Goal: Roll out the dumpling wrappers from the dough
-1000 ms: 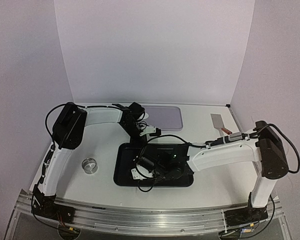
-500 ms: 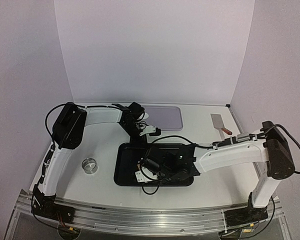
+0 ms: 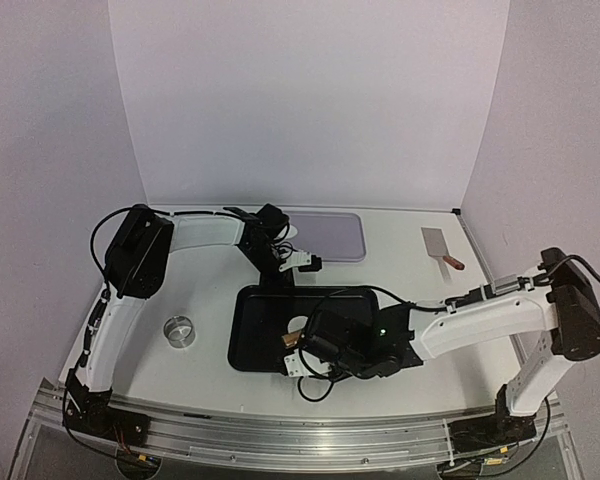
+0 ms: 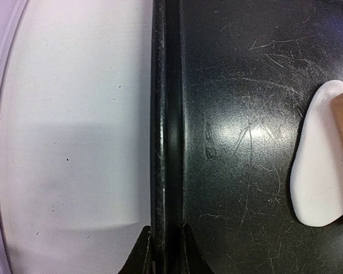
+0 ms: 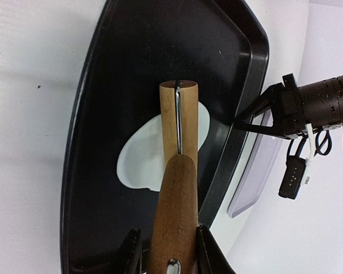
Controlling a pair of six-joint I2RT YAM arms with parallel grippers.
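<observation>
A flattened white sheet of dough lies in the black tray. It also shows in the left wrist view as dough at the right. A wooden roller rests across it. My right gripper is shut on the roller's brown handle, over the tray's near right part. My left gripper is shut on the tray's far rim, one finger on each side. It sits at the tray's back edge. What looks like a dumpling wrapper shows in part on the lavender tray behind the left gripper.
A lavender tray lies at the back of the table behind the left gripper. A small metal ring stands left of the black tray. A flat scraper with a reddish handle lies at the back right.
My right arm has drawn back toward the near right, taking the roller with it, and the white dough has come into sight in the top view. The left arm holds still.
</observation>
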